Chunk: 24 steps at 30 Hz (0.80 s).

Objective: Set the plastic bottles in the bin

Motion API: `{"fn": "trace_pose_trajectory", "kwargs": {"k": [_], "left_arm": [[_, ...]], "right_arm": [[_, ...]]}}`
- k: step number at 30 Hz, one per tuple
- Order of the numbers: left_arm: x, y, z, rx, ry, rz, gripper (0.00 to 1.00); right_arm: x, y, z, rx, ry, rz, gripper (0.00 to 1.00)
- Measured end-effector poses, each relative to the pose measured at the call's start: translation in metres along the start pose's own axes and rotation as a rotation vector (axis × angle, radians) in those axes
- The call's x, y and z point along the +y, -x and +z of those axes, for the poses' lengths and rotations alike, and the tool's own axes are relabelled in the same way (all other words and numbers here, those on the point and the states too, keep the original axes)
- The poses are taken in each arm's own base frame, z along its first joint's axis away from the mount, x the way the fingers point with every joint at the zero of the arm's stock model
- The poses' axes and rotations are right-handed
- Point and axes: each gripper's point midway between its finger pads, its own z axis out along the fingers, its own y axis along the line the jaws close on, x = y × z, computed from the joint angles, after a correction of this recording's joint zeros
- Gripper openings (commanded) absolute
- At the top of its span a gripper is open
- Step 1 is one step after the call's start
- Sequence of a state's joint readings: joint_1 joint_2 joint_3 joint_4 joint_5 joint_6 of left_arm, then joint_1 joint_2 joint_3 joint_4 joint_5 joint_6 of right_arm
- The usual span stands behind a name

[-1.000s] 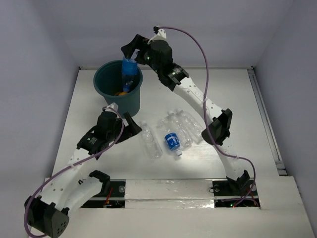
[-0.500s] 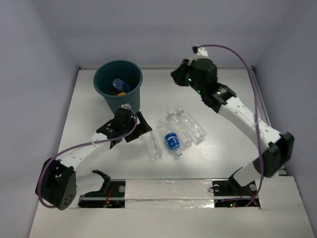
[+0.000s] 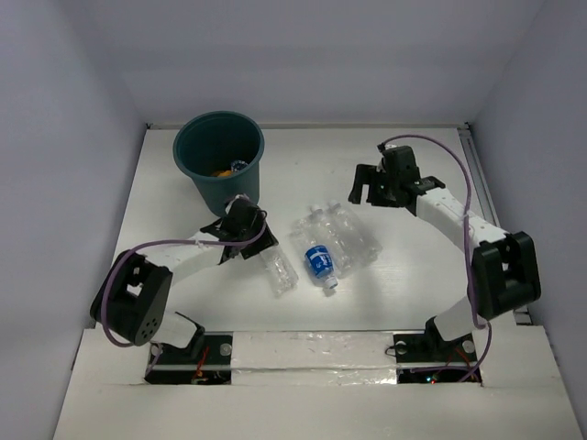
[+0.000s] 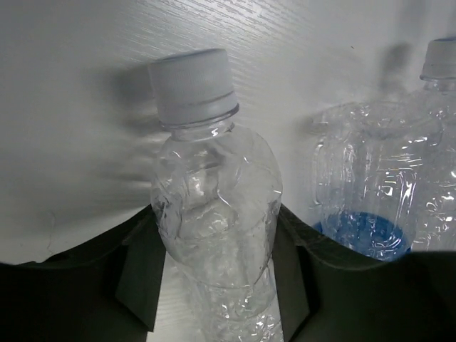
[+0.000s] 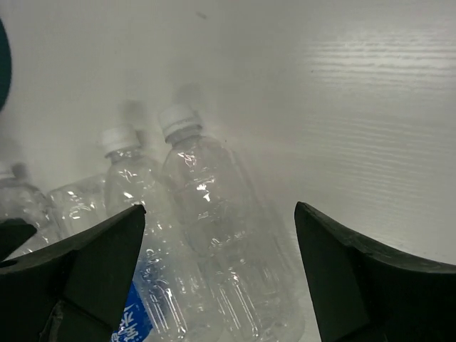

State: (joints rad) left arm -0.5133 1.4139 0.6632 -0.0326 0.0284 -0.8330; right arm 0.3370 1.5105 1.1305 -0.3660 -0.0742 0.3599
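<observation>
Clear plastic is thin and slippery, so the left gripper [image 3: 263,249] should close slowly on the fat part of the clear bottle [image 4: 214,235], below its white cap [image 4: 192,85]. It should stop once the bottle is snug, not squashed. I think the grab is the step now, because the gripper is closed on that bottle with one finger on each side, and the bottle lies flat on the counter [image 3: 431,275]. The fingers touch the bottle's sides. After the grab, the arm should lift straight up, high enough to pass over the rim of the bin [image 3: 206,188]. Then it should move over the middle of the bin and let go there, so the bottle does not bounce off the edge. This bottle lies near the bin, just off its front right side, so the trip is short. A bottle with a blue label [image 3: 318,263] lies just beside it, on the side away from the bin, so the lift should be neat and not bump it. More clear bottles [image 3: 353,238] lie next to that one, a little farther from the bin. Inside the bin I can see a small orange object [image 3: 220,171]. The right gripper [image 3: 367,188] is wide open and holds nothing. It hangs well to the right of the bin, past the pile.
</observation>
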Motion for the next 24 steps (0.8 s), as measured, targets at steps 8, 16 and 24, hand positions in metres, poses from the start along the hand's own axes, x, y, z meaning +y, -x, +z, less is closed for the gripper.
{"fn": "trace_pose_trajectory", "kwargs": {"k": [8, 16, 24], "left_arm": [[-0.003, -0.002, -0.029, -0.034, 0.006, 0.034, 0.34], [-0.087, 0.084, -0.162, -0.303, -0.193, 0.065, 0.34], [-0.148, 0.25, -0.304, -0.777, -0.2, 0.074, 0.35]], "right_arm": [[0.001, -0.052, 0.039, 0.234, 0.081, -0.001, 0.91], [-0.001, -0.067, 0.05, 0.297, 0.09, 0.006, 0.87], [-0.015, -0.076, 0.064, 0.322, 0.02, 0.007, 0.84]]}}
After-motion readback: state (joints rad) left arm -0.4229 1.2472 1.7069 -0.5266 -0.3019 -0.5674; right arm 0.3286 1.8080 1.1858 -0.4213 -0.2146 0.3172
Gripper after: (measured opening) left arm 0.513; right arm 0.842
